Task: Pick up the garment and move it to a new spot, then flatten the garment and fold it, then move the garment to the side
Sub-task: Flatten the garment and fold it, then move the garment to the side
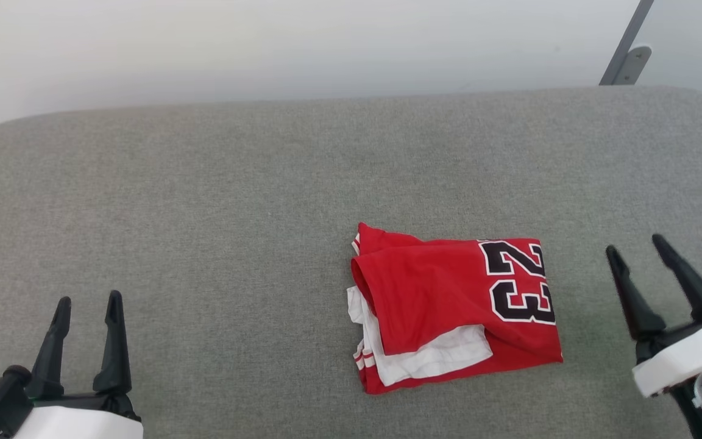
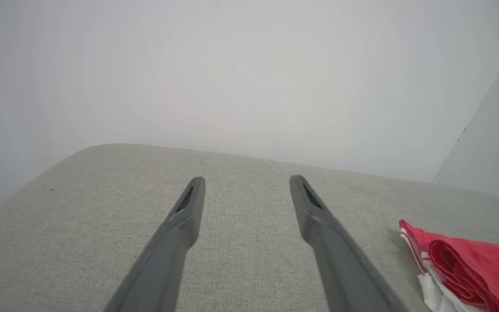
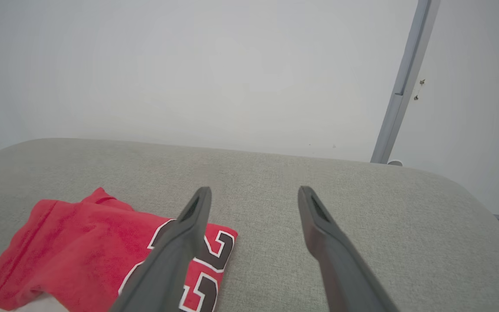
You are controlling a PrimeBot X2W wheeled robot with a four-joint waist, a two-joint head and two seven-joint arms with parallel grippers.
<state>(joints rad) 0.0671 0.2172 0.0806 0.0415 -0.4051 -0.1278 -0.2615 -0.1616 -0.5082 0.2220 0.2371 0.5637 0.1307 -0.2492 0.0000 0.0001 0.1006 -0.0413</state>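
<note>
Left gripper (image 1: 89, 297): lower left, fingers apart, empty, upright over bare grey cushion (image 1: 205, 201) (wide free stretch to rounded far edge). Garment (image 1: 448, 305): folded, right of centre. Right gripper (image 1: 635, 244): near garment's right edge, fingers apart, leaning leftward.

The only readable mark is the number "23", in black digits outlined in white, on the red garment (image 1: 436, 292), at its end nearer the right edge of the grey padded surface (image 1: 205, 213), turned sideways
</note>
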